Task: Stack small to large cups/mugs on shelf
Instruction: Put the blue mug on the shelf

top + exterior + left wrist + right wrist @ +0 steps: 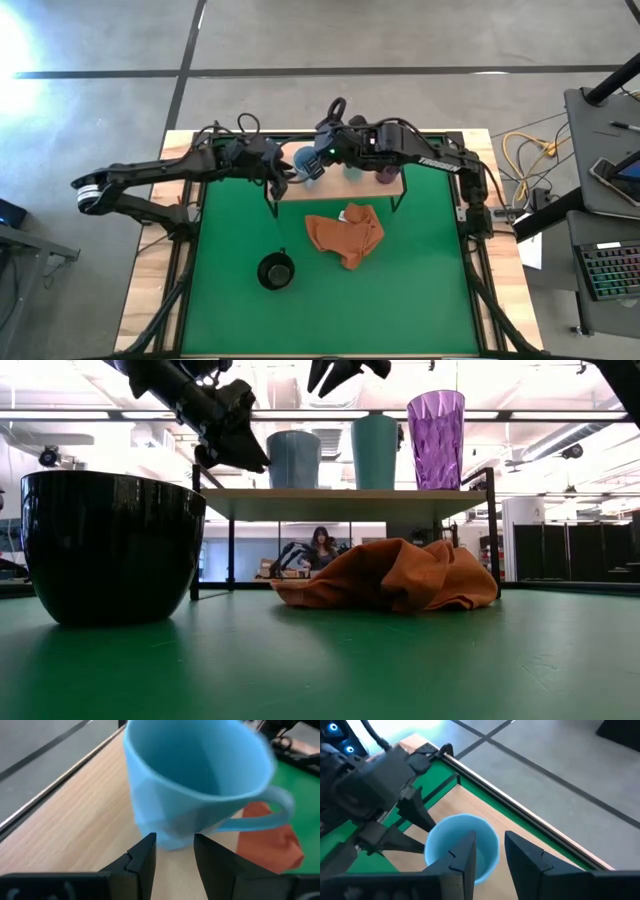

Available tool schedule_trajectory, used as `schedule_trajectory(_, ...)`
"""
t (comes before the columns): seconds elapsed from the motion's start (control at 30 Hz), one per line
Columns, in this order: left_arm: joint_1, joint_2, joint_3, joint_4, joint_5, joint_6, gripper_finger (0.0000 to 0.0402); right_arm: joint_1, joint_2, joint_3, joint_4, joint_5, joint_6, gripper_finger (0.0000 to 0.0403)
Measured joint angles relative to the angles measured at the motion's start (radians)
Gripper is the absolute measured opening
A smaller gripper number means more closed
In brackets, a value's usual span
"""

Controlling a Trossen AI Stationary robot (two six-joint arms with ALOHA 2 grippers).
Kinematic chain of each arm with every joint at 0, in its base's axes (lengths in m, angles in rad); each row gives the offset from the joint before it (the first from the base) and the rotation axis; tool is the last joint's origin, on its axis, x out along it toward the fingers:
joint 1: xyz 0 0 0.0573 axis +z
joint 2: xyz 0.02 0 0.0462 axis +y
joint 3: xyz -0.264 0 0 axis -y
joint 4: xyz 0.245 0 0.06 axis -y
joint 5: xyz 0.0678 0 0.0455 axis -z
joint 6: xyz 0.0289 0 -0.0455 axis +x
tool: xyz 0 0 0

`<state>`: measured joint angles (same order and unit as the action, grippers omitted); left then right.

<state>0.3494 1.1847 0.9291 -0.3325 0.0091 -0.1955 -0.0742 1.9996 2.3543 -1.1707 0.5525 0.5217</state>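
The light blue mug (pixel 195 775) stands upright on the left part of the wooden shelf (pixel 340 503), its handle (pixel 272 812) toward the orange cloth. The teal-green cup (pixel 375 450) and the purple cup (pixel 436 425) stand to its right. The black mug (pixel 275 271) sits on the green mat near the front. My left gripper (pixel 174 847) is open, slanting down at the blue mug's left side (pixel 250 458). My right gripper (pixel 490 852) is open and hovers above the blue mug's rim (pixel 462 845), well clear in the low view (pixel 345 372). My left gripper comes slanting down from the table's left, its open fingertips (pixel 145 850) right at the blue mug's lower wall (pixel 167 837). Whether they touch it, I cannot tell. The mug stands on its base on the shelf.
The orange cloth (pixel 346 233) lies crumpled on the green mat (pixel 430 290) in front of the shelf. The shelf's thin black legs (pixel 195 540) stand at its ends. Both arms crowd the shelf's left end. A person sits in the room behind the table (pixel 322 545).
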Motion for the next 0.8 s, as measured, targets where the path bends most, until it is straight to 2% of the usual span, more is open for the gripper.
schedule_trajectory(0.53, 0.004, 0.154, 0.053, 0.082, 0.025, 0.002, 0.0118, 0.0, -0.002, 0.0, -0.013, 0.0, -0.003, 0.0095)
schedule_trajectory(0.8, 0.004, 0.114, 0.054, 0.042, 0.043, 0.002, 0.0118, -0.001, -0.002, 0.0, -0.06, 0.0, -0.002, 0.0095)
